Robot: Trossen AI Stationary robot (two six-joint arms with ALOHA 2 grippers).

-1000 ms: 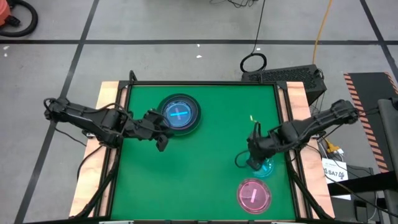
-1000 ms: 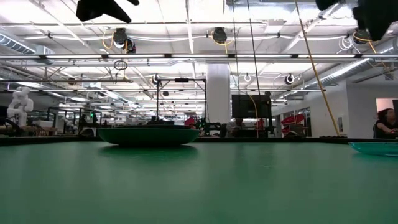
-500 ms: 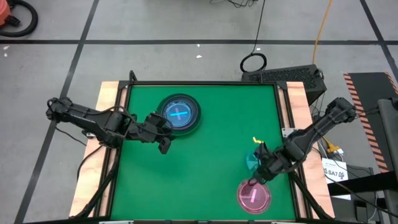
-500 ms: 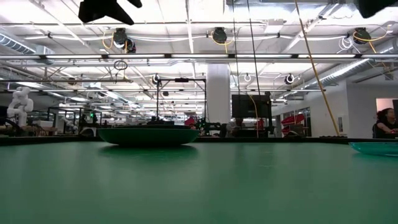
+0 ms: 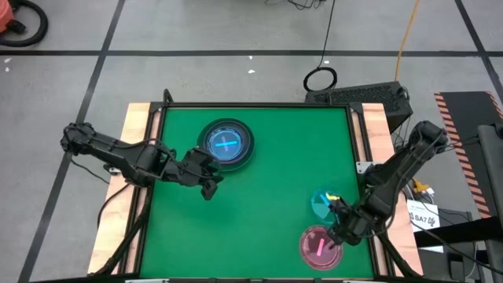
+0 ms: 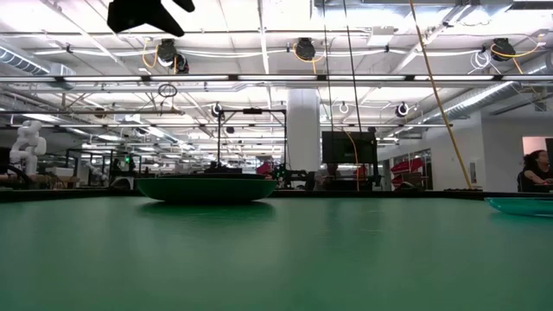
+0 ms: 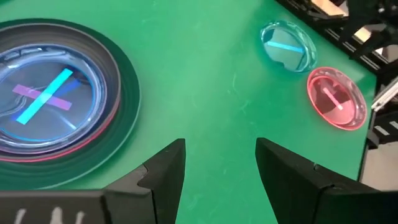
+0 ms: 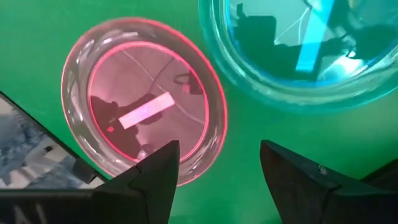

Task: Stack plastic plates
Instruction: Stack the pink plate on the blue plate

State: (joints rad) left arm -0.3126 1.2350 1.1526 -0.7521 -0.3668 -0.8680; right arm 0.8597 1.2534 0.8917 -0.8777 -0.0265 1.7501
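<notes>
1. High view: green table (image 5: 259,196) with a stack of plates (image 5: 226,144) toward the far left-centre; dark green plate at the bottom, dark grey one on it, cyan plate on top with a pink rim showing between.
2. Left gripper (image 5: 209,182) hovers just beside the stack on its near side, not touching it; fingers (image 7: 166,169) apart with only bare green mat between them, holding nothing.
3. Right gripper (image 5: 336,233) sits at the near right corner, over the edge of the translucent pink plate (image 5: 320,247).
4. Right wrist view: fingers (image 8: 158,171) spread wide above the pink plate's rim (image 8: 144,106), empty, no grip visible.
5. Small translucent cyan plate (image 5: 321,204) lies flat on the mat just beyond the pink one, close beside it; touching or not, can't tell.
6. Low view: stack (image 6: 207,187) sits flat mid-table, cyan plate edge (image 6: 521,206) at far right, part of left arm (image 6: 147,13) overhead.
7. Person (image 6: 534,170) seated in the room at far right, beyond the table.
</notes>
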